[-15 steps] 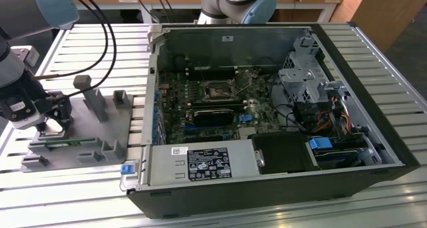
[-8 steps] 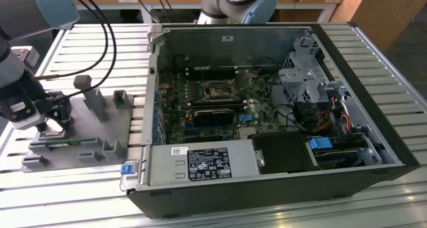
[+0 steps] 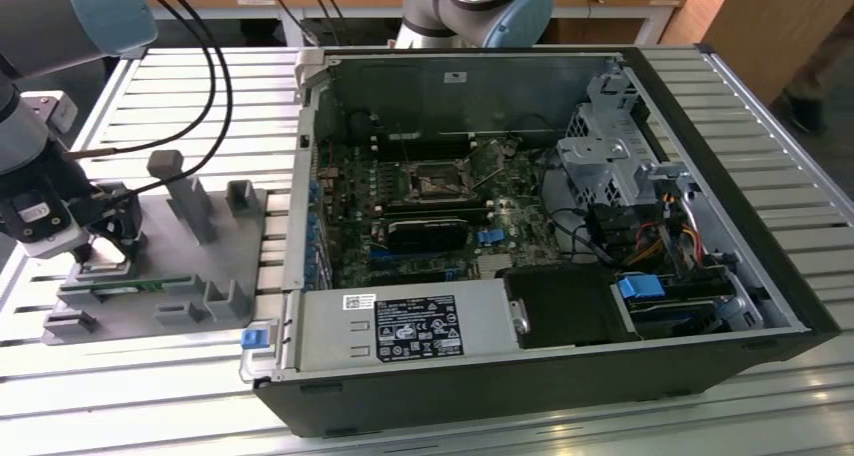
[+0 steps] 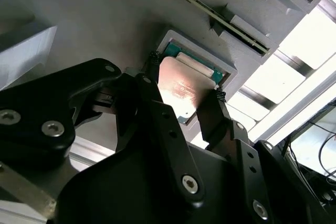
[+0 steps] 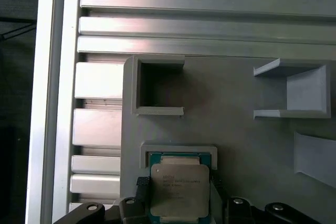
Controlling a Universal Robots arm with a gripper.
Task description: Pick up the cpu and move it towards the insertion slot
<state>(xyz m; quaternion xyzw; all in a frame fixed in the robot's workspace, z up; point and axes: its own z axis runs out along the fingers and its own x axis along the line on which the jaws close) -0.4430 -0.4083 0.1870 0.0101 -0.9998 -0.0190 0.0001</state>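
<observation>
A slatted aluminium table (image 3: 747,126) carried an open black computer case (image 3: 747,276) and, toward the exterior view's left, a grey plastic tray (image 3: 200,276) with upright holders. In that view the black two-fingered gripper (image 3: 104,238) stood low over the tray's left side. It was well apart from the insertion slot (image 3: 434,181), a dark square socket in a shiny metal frame on the motherboard inside the case.

In the second wrist view the cpu (image 4: 181,90), a small flat square chip with a silvery top, sat between the fingertips (image 4: 153,60), which pressed on two opposite edges. It appeared still seated in its grey square recess (image 4: 173,38).

In the first wrist view the chip (image 5: 180,192) lay square between the fingers, inside the recess frame (image 5: 178,150).

The grip looked like the start of the lift stage of the pick. Done well, it probably called for holding the chip level by its edges alone. It also called for rising straight until clear of the recess walls, so that no corner caught and twisted it.
</observation>
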